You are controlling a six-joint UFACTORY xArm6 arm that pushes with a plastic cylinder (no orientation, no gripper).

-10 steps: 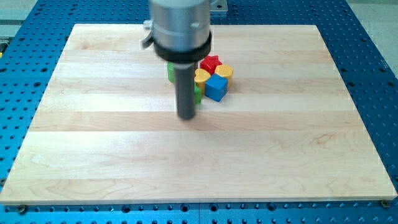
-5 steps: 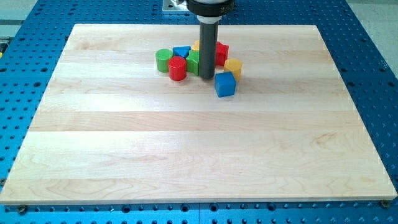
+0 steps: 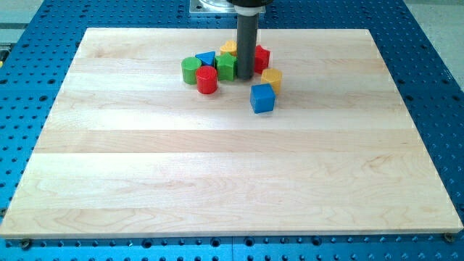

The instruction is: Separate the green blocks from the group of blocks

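Observation:
A cluster of blocks sits near the top middle of the wooden board [image 3: 217, 167]. A green cylinder [image 3: 191, 69] is at the cluster's left end. A green star-shaped block [image 3: 227, 67] stands in the middle. My tip [image 3: 245, 77] is down among the blocks, touching the right side of the green star block. A red cylinder [image 3: 206, 80] lies below and between the two green blocks. A blue triangular block [image 3: 206, 59] sits behind them.
A red block [image 3: 262, 58] and a yellow block [image 3: 272, 78] lie right of my tip. A blue cube [image 3: 262, 98] stands a little apart below them. Another yellow block [image 3: 229, 48] shows behind the rod. Blue perforated table surrounds the board.
My tip has moved up the view, deeper into the cluster. The green star block has shifted slightly up and left. The blue triangular block, the red block and the yellow block behind the rod have shifted slightly too.

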